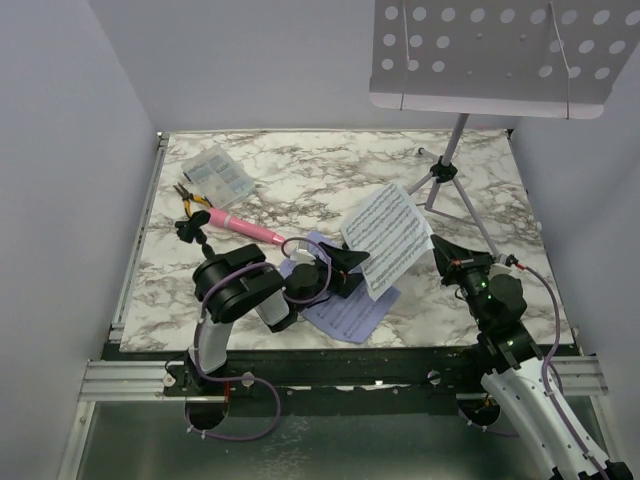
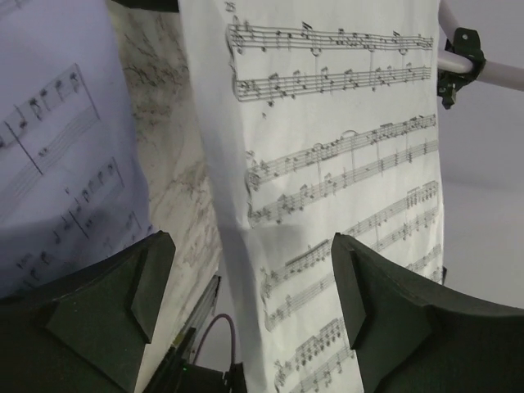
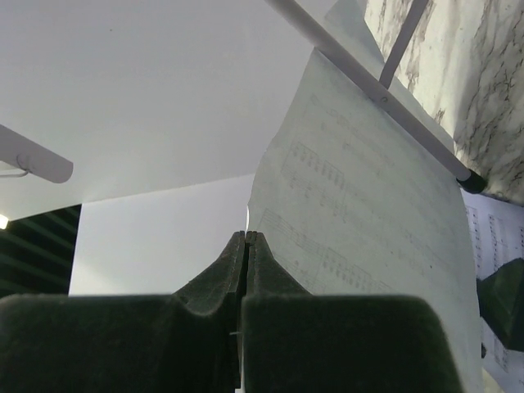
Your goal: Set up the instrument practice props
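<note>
**A:** Where do your props stand?

**B:** Your lavender perforated music-stand desk (image 1: 490, 50) sits high at the far right on its thin silver tripod (image 1: 448, 165), legs spread on the worktop (image 1: 300, 170).

**A:** And your pages?

**B:** One printed sheet (image 1: 388, 238) is raised off the worktop and tilted, its right edge pinched in your right hand (image 1: 437, 250). A second sheet (image 1: 350, 315) lies flat near the front edge, partly beneath the first.

**A:** The microphone?

**B:** Your pink microphone (image 1: 240, 225) lies on its side at the left, with the small black mic stand (image 1: 188, 228) at its left end.
</note>
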